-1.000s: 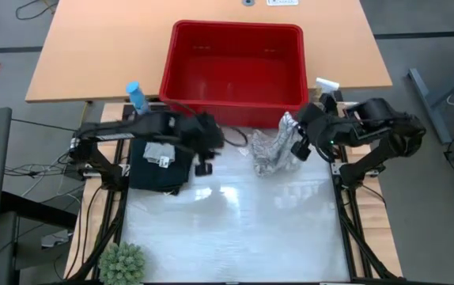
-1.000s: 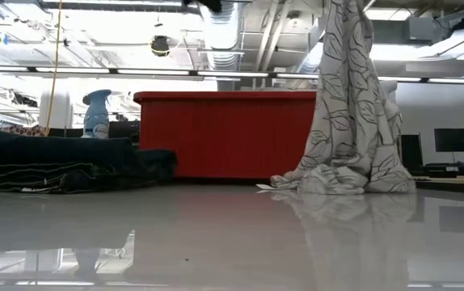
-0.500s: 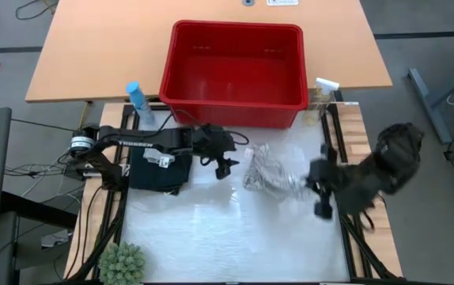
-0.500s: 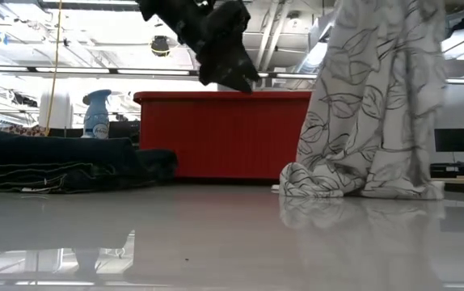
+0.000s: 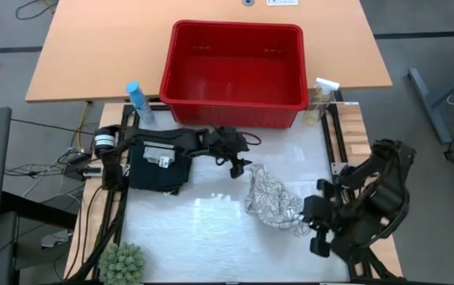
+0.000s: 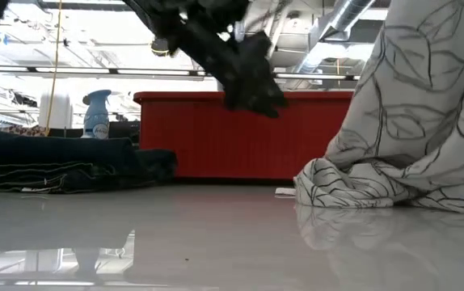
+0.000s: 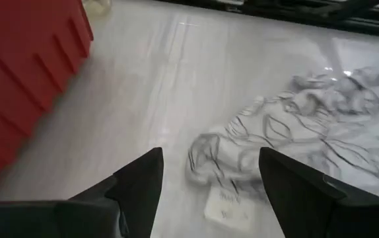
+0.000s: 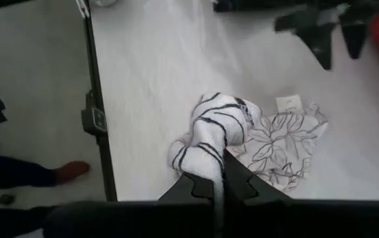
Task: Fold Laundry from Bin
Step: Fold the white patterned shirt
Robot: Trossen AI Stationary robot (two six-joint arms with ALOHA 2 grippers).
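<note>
The white leaf-print cloth [image 5: 273, 198] trails across the table's right half and rises at its right end to my right gripper [image 8: 210, 180], which is shut on it near the table's right edge. Its other end, with a small label [image 7: 228, 210], rests on the table. My left gripper [image 7: 209, 178] hovers open just above that end, touching nothing; in the high view it shows [image 5: 239, 164] at mid-table. Folded dark trousers [image 5: 157, 168] lie at the left. The red bin [image 5: 235, 63] stands at the far side. My right gripper pinches a thin bit of the cloth [image 8: 210, 149] between its two fingers. The fingers slant down from the table's right near side. That end is lifted and the cloth drapes down from it [image 6: 426, 97], with its far part lying crumpled on the table [image 5: 262, 186].
A blue spray bottle [image 5: 136, 99] stands left of the bin and a clear one [image 5: 322, 93] right of it. A small green plant [image 5: 124, 261] sits at the near left corner. Bare glossy table [image 5: 203, 229] stretches in front of the cloth.
My right gripper has swung toward the table's near right edge, still shut, dragging the cloth along; the cloth hung tall near the bin and now trails lower across the table. My left gripper has come down and moved right toward the cloth's free end.
</note>
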